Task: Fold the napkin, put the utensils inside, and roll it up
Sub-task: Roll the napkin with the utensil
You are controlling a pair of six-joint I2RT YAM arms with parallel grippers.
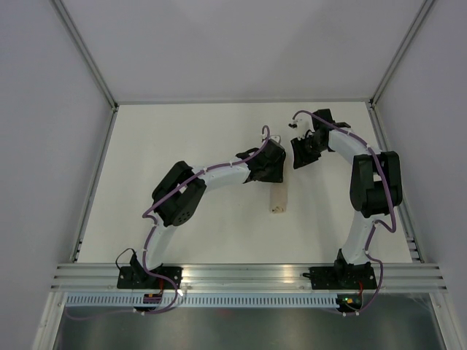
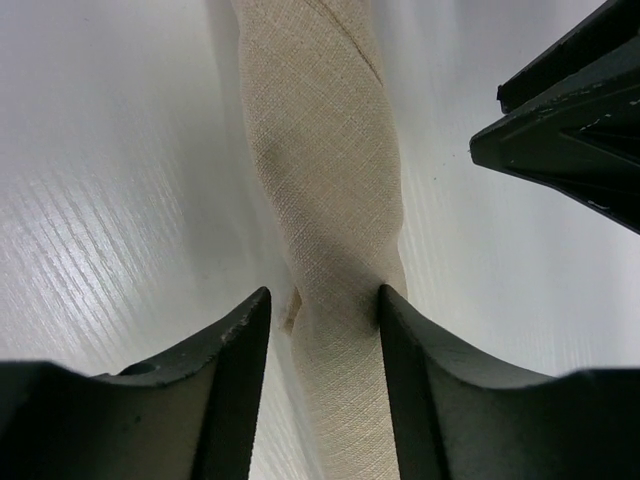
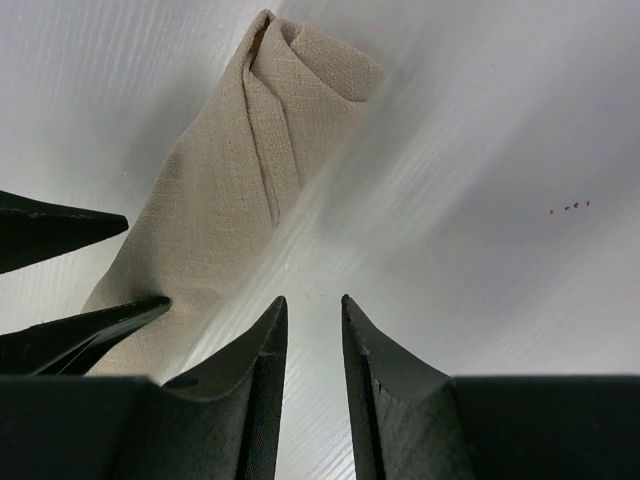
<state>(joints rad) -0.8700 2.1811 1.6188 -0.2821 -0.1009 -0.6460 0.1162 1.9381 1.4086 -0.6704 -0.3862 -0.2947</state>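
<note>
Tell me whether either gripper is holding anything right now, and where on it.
Nothing clamped. Left gripper straddles the rolled napkin partway along, gap at one finger; right gripper empty.

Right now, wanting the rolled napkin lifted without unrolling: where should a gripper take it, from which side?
Mid-length on the napkin, from straight above, fingers on its two long sides, as the left gripper straddles it. It lies flat and narrow; squeezing there likely keeps the wrap closed.
</note>
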